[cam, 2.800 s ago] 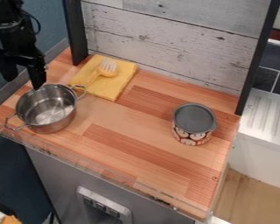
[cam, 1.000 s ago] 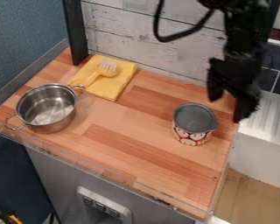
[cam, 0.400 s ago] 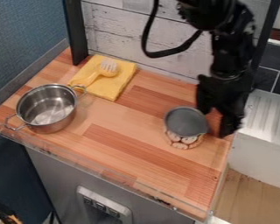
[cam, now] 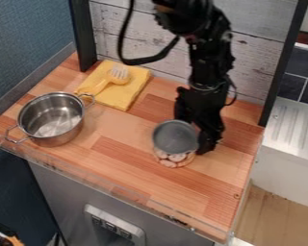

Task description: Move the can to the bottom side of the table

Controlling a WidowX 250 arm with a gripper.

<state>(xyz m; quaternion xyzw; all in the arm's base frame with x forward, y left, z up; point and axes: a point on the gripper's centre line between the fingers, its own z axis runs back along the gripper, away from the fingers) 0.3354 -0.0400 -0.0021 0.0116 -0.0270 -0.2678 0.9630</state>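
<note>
Fingers apart, you have them right by the can, grey-topped, pale round patches below.

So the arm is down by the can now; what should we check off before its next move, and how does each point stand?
1. Can upright, its grey top facing up: ok.
2. Gripper at the can: ok, it is right by the can's far and right-hand sides in the view.
3. Can held firmly enough to move: cannot tell, the can hides part of the contact.
4. Can at the bottom side of the wooden table: not ok, bare wood lies between it and that edge.
5. Pot out of the way: ok, it stands well to the left in the view.
</note>
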